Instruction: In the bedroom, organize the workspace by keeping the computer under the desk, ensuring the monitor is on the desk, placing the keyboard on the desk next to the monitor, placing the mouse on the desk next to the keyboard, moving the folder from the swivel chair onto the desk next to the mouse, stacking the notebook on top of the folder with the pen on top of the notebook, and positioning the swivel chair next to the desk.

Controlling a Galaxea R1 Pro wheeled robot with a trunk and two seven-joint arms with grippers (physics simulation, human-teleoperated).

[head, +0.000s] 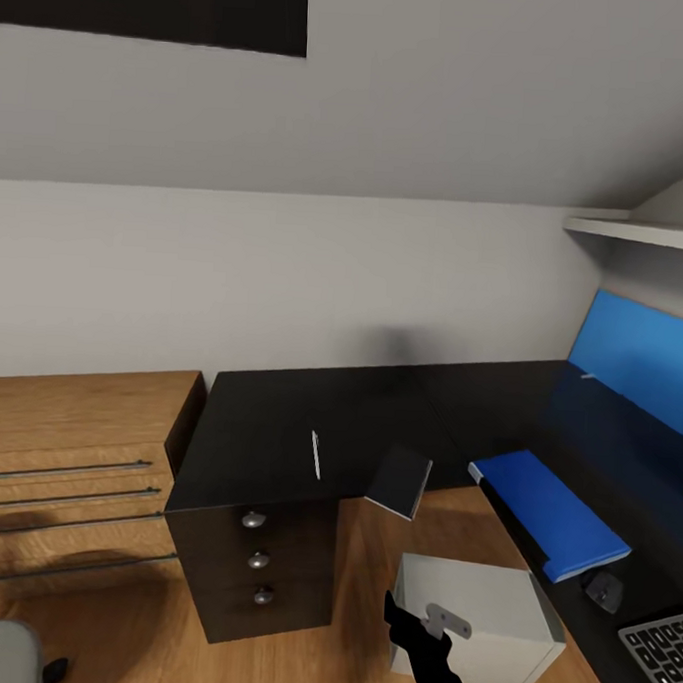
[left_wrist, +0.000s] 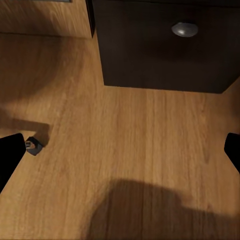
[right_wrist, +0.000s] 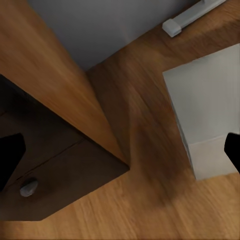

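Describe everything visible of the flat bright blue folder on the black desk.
The flat bright blue folder with a black spine edge lies closed and flat on the right wing of the long black L-shaped desk, its long side running diagonally away from the camera. The cover looks smooth, plain and unmarked, with a thin pale edge along its near side. Nothing rests on top of it. The small black rounded mouse sits just past its near corner; whether they touch is unclear.

wooden drawer cabinet (head: 70, 467) — white shelf (head: 638, 233)
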